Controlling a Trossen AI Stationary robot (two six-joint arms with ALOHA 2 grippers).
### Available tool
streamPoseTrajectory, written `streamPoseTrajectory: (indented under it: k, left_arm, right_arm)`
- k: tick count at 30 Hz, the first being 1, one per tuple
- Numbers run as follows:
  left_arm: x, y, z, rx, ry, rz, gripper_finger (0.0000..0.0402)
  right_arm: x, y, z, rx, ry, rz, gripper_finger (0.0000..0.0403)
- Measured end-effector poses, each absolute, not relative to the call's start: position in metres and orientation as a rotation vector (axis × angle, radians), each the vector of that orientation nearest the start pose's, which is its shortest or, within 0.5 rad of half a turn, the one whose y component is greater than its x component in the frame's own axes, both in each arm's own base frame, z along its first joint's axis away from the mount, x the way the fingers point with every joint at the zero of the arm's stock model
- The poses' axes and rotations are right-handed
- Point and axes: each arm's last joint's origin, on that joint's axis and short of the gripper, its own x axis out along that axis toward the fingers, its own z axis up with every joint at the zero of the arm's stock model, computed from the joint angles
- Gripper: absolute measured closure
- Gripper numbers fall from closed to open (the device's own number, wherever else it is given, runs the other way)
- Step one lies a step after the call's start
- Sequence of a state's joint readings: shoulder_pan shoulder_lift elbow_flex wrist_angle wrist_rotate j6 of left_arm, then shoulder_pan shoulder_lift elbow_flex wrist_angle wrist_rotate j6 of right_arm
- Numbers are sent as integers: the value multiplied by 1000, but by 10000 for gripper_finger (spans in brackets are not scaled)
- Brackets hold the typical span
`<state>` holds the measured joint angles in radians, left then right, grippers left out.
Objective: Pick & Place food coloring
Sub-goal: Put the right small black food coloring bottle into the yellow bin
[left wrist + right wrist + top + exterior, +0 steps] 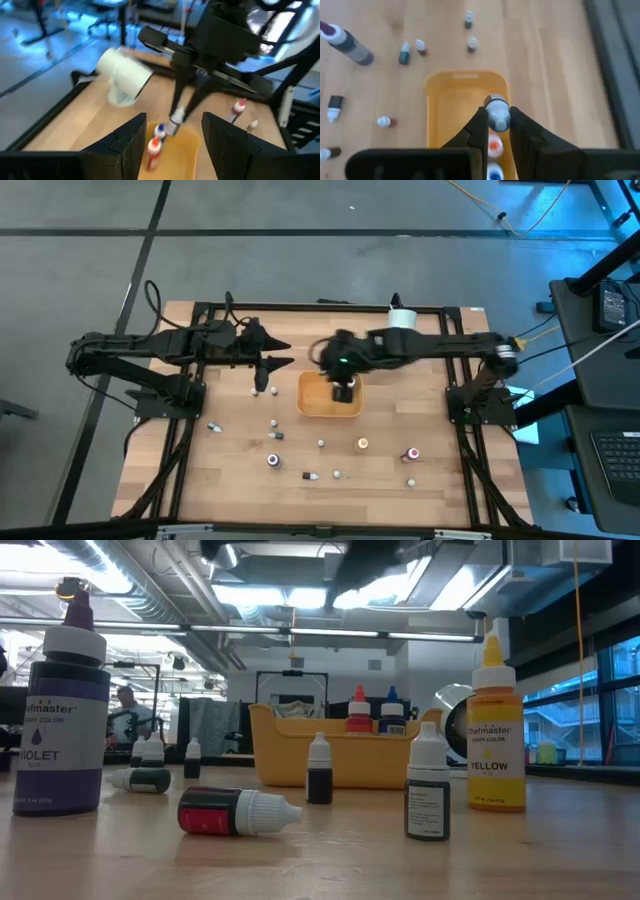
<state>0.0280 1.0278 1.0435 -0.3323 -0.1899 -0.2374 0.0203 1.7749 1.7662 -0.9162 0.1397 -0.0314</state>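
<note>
My right gripper (343, 391) hangs over the shallow orange tray (312, 408) and is shut on a tiny food coloring bottle with a pale cap (497, 113). A red-capped bottle (494, 146) and a blue-capped one (495, 172) stand in the tray below it. My left gripper (283, 352) is open and empty, just beyond the tray's far left corner. Several more tiny bottles stand or lie on the wood toward the near edge, with larger violet, yellow and pink-capped ones among them. My right gripper pinches the tiny bottle between its two fingers (477, 131), near the bottle's cap end (177, 116). The fingers come from above, pointing down. The bottle hangs below the fingertips, slightly tilted, lifted clear over the tray's inside.
A large white cylinder (402, 318) stands at the table's far edge behind the right arm. Black frame rails (185, 440) run along the table's left and right sides. In the low view a person (125, 705) shows far back in the room.
</note>
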Motion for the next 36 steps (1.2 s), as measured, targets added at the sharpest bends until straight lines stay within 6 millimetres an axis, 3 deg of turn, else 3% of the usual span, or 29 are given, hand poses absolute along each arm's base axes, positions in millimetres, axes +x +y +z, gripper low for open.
streamPoseTrajectory:
  k: [4, 9, 19, 26, 36]
  left_arm:
    - [210, 12, 362, -249, 326, 296, 215]
    - [200, 12, 363, -269, 335, 305, 213]
    - [197, 12, 364, -266, 334, 315, 213]
    - [197, 12, 363, -264, 342, 323, 213]
    - [197, 12, 363, -262, 346, 324, 213]
  right_arm:
    - [412, -2, 319, -131, 1002, -55, 346]
    - [439, -9, 277, -148, 1110, -51, 346]
    - [462, -16, 205, -110, 1274, -43, 346]
    - [469, -16, 180, -110, 1315, -41, 325]
    - [471, -17, 176, -112, 1311, -39, 318]
